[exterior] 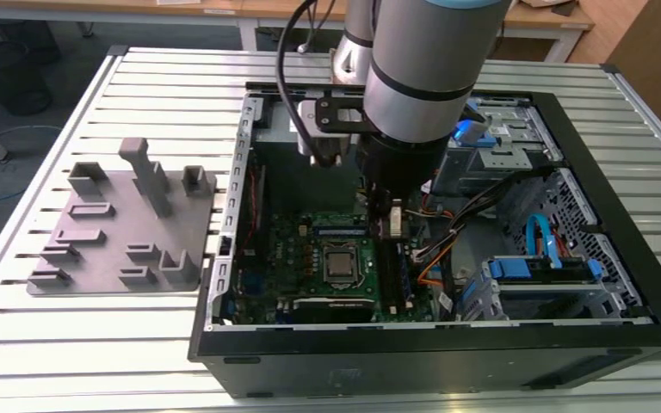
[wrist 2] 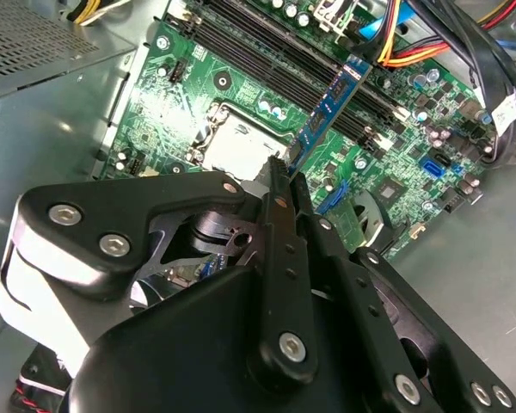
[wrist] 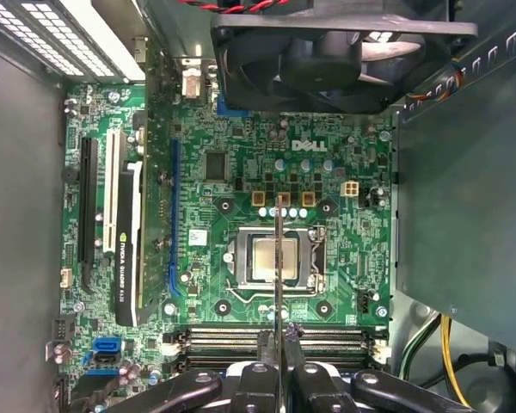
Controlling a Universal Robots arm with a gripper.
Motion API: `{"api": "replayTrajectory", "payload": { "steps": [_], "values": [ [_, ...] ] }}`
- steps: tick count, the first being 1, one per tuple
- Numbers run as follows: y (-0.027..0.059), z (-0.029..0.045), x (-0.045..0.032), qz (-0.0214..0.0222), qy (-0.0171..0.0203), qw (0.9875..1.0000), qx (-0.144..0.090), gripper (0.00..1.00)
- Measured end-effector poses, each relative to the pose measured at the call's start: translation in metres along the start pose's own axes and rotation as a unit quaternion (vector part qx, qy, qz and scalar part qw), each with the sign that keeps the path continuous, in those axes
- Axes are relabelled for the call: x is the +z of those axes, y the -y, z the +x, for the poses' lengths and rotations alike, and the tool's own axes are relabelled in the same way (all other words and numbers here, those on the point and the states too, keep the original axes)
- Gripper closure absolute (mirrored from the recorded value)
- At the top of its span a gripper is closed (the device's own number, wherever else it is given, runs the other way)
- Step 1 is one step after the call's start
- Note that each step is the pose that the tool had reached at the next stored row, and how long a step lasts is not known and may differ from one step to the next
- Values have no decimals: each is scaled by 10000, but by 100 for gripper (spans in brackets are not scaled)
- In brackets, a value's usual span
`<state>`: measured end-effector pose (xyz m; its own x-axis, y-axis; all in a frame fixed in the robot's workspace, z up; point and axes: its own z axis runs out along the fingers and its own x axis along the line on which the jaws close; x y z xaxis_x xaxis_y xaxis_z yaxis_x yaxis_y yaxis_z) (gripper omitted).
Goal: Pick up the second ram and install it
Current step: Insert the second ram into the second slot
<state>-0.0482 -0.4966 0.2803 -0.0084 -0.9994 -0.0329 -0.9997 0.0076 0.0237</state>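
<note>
Second ram (wrist 2: 331,107) pinched in tool (wrist: 279,337), inside open computer case (exterior: 423,361) above its motherboard (wrist: 241,172).

Slatted metal table (exterior: 78,361) has just two things sitting on it: a grey fixture block (exterior: 118,232) on the exterior view's left, open PC case (exterior: 423,361) just beside it.

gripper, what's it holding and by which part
The black gripper is shut on the long, thin blue memory stick, pinching its flat faces near the middle.
</note>
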Motion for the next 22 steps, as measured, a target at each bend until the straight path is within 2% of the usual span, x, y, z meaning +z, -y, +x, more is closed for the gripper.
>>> {"api": "replayTrajectory", "payload": {
  "steps": [4, 9, 19, 20, 22],
  "values": [
    [0, 0, 1, 9, 6, 9996, 276, 86],
    [0, 0, 3, 23, 16, 9976, 687, 86],
    [0, 0, 5, 45, 32, 9906, 1364, 86],
    [0, 0, 6, 49, 34, 9890, 1476, 86],
    [0, 0, 6, 52, 37, 9873, 1585, 86]
  ]
}}
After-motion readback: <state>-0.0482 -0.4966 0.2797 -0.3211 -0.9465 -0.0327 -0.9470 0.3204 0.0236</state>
